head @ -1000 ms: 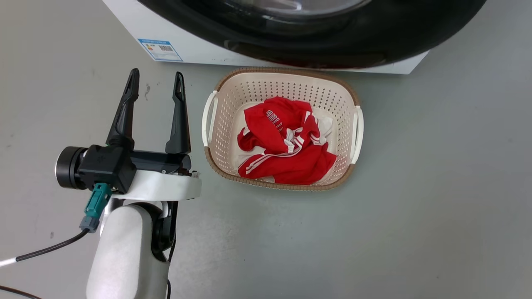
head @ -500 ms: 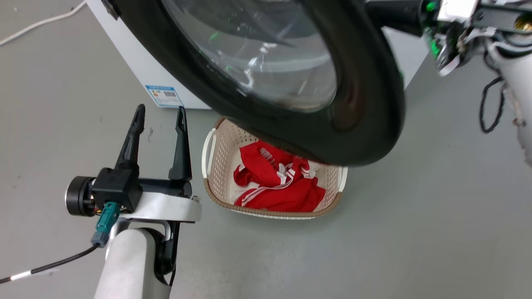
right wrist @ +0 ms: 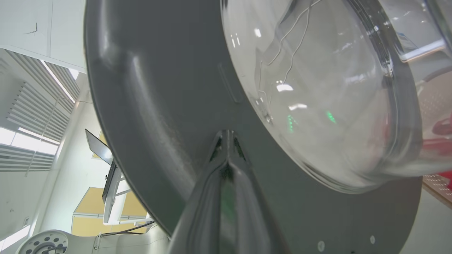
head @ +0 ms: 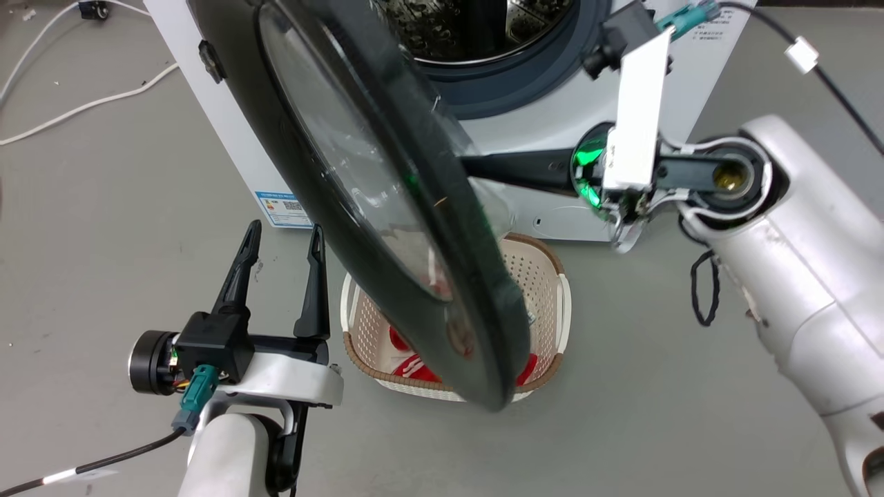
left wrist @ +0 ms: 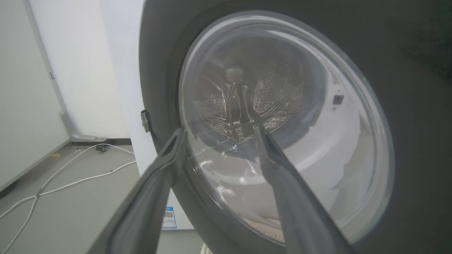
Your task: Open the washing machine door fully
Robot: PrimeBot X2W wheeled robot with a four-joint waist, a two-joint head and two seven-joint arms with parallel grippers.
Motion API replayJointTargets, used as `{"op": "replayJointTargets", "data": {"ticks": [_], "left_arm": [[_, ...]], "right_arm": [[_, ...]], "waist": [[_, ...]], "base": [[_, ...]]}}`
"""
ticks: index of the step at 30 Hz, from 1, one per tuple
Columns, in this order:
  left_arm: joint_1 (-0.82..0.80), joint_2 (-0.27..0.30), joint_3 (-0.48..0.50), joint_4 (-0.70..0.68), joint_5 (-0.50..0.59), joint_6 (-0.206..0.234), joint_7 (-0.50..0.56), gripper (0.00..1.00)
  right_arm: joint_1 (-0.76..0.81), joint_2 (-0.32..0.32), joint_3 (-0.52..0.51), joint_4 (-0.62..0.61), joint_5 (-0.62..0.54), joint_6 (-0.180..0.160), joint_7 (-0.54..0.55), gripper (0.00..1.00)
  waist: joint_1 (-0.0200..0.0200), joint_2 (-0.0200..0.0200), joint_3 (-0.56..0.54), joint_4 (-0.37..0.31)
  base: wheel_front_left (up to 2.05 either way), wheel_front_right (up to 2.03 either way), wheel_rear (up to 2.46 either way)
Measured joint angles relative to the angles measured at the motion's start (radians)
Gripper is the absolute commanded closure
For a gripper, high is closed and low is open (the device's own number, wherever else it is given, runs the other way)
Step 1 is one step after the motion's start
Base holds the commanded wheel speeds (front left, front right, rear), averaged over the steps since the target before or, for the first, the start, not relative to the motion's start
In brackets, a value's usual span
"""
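Note:
The washing machine door (head: 387,207), a glossy black disc with a bulging glass centre, stands swung out from the white machine (head: 228,138), hinged at its left side. My right gripper (head: 466,166) is shut, and its fingertips press on the door's grey inner face (right wrist: 159,106) just beside the glass bowl (right wrist: 317,88). In the right wrist view the right gripper (right wrist: 226,135) touches that face with nothing held. My left gripper (head: 280,235) stands open low at the left, apart from the door. The left wrist view looks past the left gripper (left wrist: 219,132) at the door's outer glass (left wrist: 317,141).
The steel drum (head: 476,27) and its dark rubber ring show behind the door. A beige laundry basket (head: 545,276) with red clothes (head: 414,369) stands on the grey floor under the door's lower edge. White cables (head: 83,107) lie on the floor left of the machine.
The head camera has tilted upward. The door has swung from nearly shut to wide open, and my right arm has come into view against its inner face. The left gripper stays open.

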Motion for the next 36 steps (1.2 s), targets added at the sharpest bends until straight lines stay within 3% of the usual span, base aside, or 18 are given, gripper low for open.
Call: {"op": "replayJointTargets", "data": {"ticks": [17,21,29,30,31,32,34,35,36], "left_arm": [[0.012,0.0,-0.006,0.018,-0.01,0.005,0.0,0.0],[0.023,0.0,-0.007,0.02,-0.013,0.008,0.0,0.0],[0.051,0.0,0.001,0.028,-0.017,0.009,0.0,0.0],[0.055,0.0,0.002,0.028,-0.017,0.009,0.0,0.0],[0.059,0.0,0.005,0.028,-0.017,0.01,0.0,0.0],[0.064,0.0,0.007,0.028,-0.016,0.01,0.0,0.0],[0.076,0.0,0.009,0.029,-0.012,0.009,0.0,0.0],[0.081,0.0,0.011,0.029,-0.01,0.009,0.0,0.0],[0.087,0.0,0.013,0.029,-0.01,0.008,0.0,0.0]], "right_arm": [[0.1,0.015,0.107,-0.167,0.1,0.0,-0.136,1.0],[0.127,-0.001,0.089,-0.198,0.09,0.0,-0.27,1.0],[0.263,-0.071,-0.021,-0.21,0.021,0.0,-0.651,1.0],[0.286,-0.086,-0.025,-0.207,-0.009,0.0,-0.704,0.96],[0.314,-0.094,-0.037,-0.203,-0.03,0.0,-0.761,0.65],[0.344,-0.098,-0.049,-0.2,-0.035,0.0,-0.808,0.53],[0.411,-0.102,-0.057,-0.197,-0.058,0.0,-0.896,0.11],[0.445,-0.102,-0.064,-0.192,-0.064,0.0,-0.937,0.0],[0.48,-0.103,-0.066,-0.191,-0.071,0.0,-0.972,0.0]], "waist": [[0.0,0.0,-0.035,-0.006],[0.0,0.0,-0.048,-0.008],[0.0,0.0,-0.074,-0.021],[0.0,0.0,-0.078,-0.023],[0.0,0.0,-0.082,-0.026],[0.0,0.0,-0.086,-0.029],[0.0,0.0,-0.095,-0.035],[0.0,0.0,-0.1,-0.037],[0.0,0.0,-0.104,-0.04]], "base": [[0.0,0.0,0.0],[0.0,0.0,0.0],[0.0,0.0,0.0],[0.0,0.0,0.0],[0.0,0.0,0.0],[0.0,0.0,0.0],[0.0,0.0,0.0],[0.0,0.0,0.0],[0.0,0.0,0.0]]}}
